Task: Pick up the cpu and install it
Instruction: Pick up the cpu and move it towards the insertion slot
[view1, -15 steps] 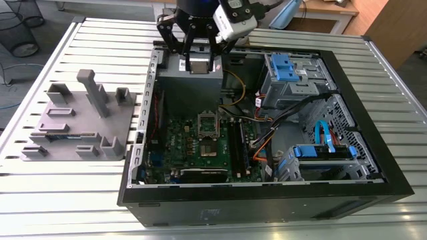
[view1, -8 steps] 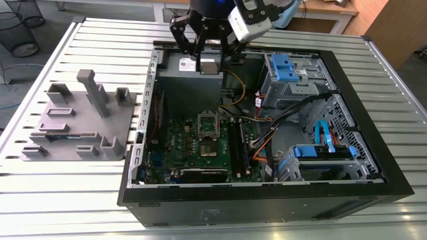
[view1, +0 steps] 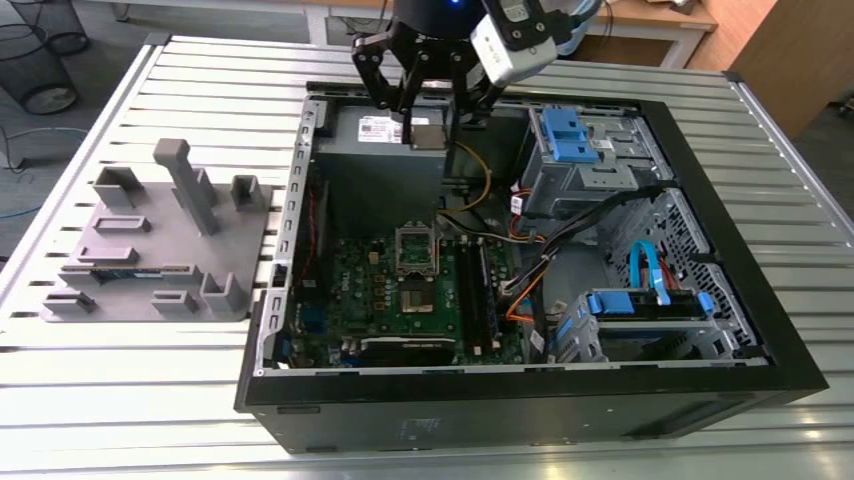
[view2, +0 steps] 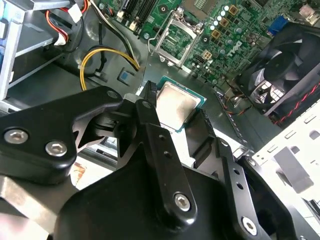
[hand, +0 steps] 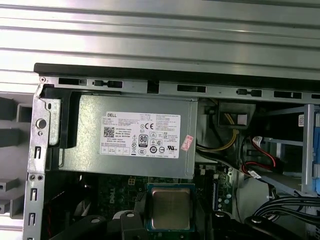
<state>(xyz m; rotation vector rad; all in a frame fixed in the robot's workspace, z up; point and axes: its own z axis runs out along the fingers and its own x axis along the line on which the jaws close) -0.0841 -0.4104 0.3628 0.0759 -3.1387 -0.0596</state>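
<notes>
The slatted metal table (view1: 160, 400) carries the open computer case (view1: 534, 400), which fills the middle and right of the exterior view. The grey fixture plate (view1: 147, 235) sits at that view's left. At the upper centre of the frame, above the power supply (view1: 360, 150), the gripper (view1: 427, 125) hangs with its fingers drawn in on the cpu (view1: 427, 137), apparently by two opposite edges, well apart from the motherboard socket (view1: 416, 250).

The hand (view2: 175, 107) is matte black jointed links with silver screws (view2: 181, 201), a white box (view1: 514, 40) alongside.
</notes>
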